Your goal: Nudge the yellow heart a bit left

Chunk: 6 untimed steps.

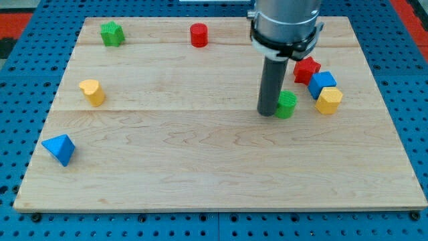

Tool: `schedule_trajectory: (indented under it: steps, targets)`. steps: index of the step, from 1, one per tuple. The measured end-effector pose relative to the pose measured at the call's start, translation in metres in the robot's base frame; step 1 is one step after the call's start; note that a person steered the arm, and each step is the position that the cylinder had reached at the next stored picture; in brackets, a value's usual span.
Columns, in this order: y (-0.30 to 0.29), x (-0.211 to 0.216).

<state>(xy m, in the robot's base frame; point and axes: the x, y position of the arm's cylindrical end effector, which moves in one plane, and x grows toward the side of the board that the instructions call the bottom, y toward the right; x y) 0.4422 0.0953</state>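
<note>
The yellow heart [93, 92] lies on the wooden board [200, 174] at the view's left, about mid-height. My tip [268, 112] rests on the board right of centre, far to the right of the heart. It stands just left of a green cylinder [287, 104], touching or nearly touching it.
A green star [112, 33] sits at the top left and a red cylinder [198, 35] at the top centre. A blue triangular block [59, 148] lies at the lower left. A red star [307, 69], a blue cube [322, 84] and a yellow hexagonal block [328, 100] cluster right of my tip.
</note>
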Motion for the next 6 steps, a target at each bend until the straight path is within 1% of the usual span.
schedule_trajectory:
  steps: [1, 2, 3, 4, 5, 6]
  targets:
    - [0.034, -0.006]
    - [0.021, -0.009]
    - [-0.096, -0.007]
    - [-0.233, 0.002]
    - [-0.335, -0.005]
    - [-0.387, -0.023]
